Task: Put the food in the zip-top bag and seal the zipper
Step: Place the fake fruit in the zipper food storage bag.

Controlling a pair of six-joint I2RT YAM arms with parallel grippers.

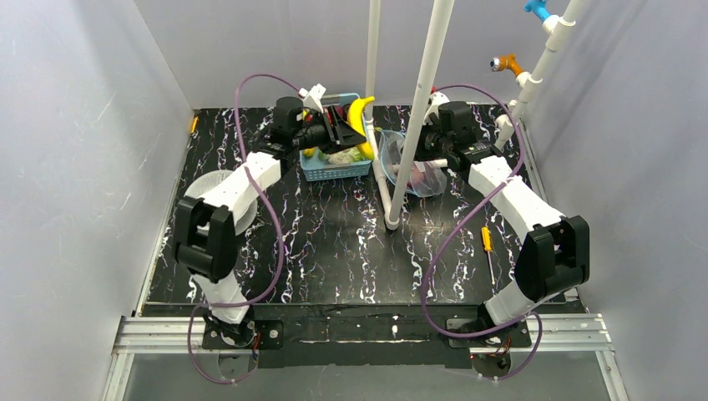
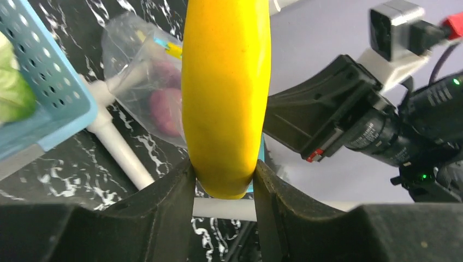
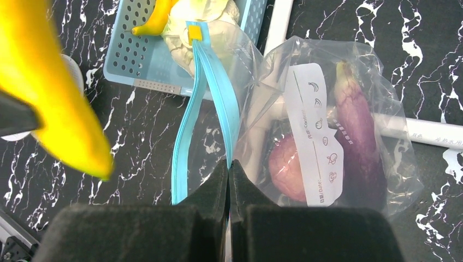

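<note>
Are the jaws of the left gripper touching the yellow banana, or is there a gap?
Touching. In the left wrist view, both jaws of the left gripper press against the sides of the banana, with no gap showing.

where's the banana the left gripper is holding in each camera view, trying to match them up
top external: banana sits upper middle, above the basket's far right corner.
left wrist: banana fills the centre, upright, its lower end pinched in the left gripper.
right wrist: banana is at the left edge, blurred, slanting down to the right.
shared landmark: the light-blue mesh basket, close to the banana in all three.
</note>
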